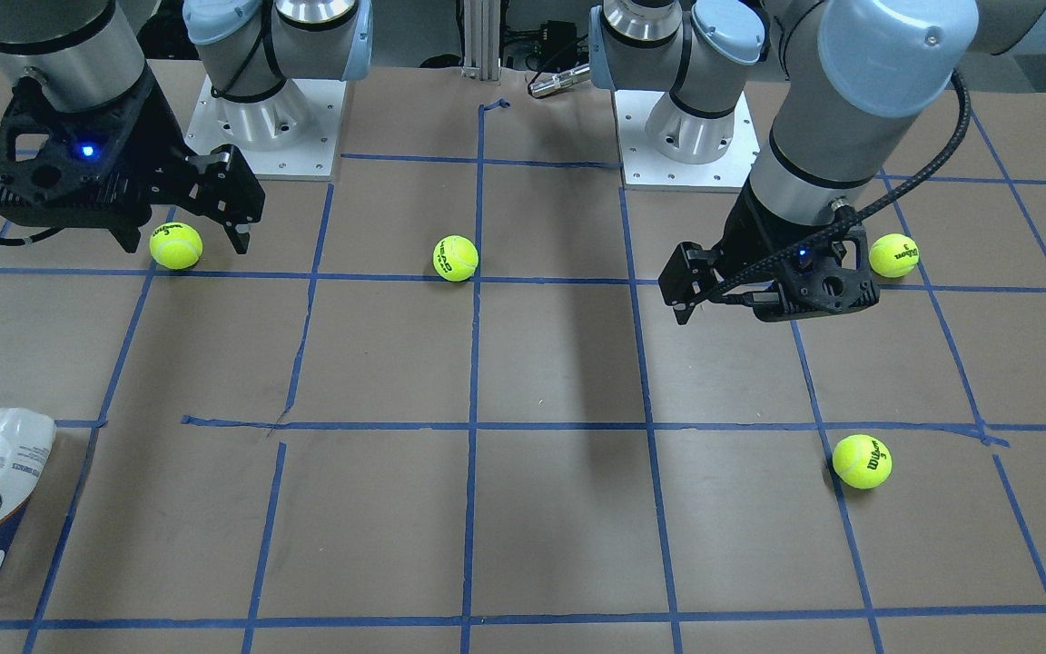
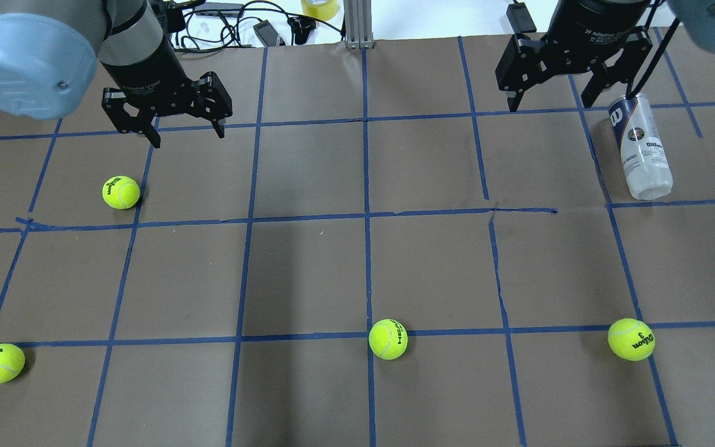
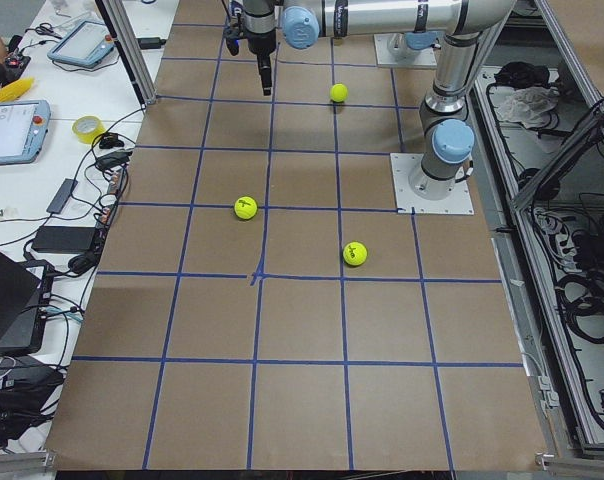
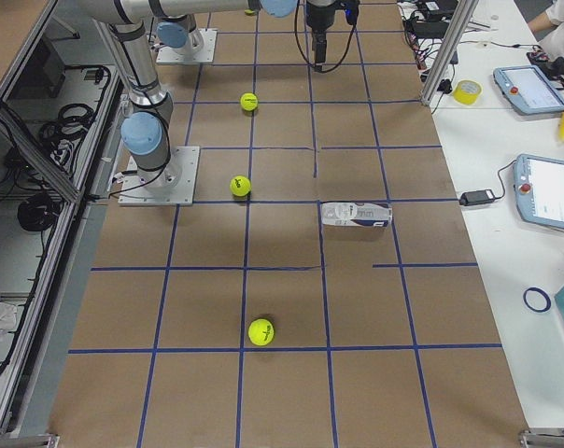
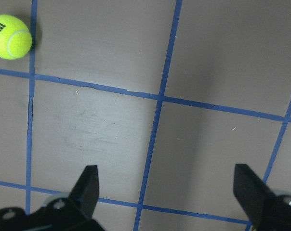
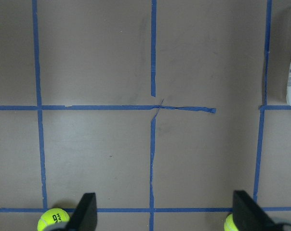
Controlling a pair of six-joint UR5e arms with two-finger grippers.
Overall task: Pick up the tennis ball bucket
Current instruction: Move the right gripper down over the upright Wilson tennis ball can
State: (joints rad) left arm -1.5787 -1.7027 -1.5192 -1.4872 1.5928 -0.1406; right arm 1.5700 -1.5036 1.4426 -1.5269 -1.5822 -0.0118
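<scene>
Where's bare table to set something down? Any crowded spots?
Bare: the middle squares between the far-left ball and the tennis ball bucket; also the near strip between the middle ball and near-right ball. Crowded: far right, right gripper above, near the bucket.

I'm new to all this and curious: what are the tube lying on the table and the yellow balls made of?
The tennis ball bucket seems clear, glossy plastic: its unlabelled end looks see-through. The tennis balls look felt-covered: matte, fuzzy yellow-green with printed logos.
</scene>
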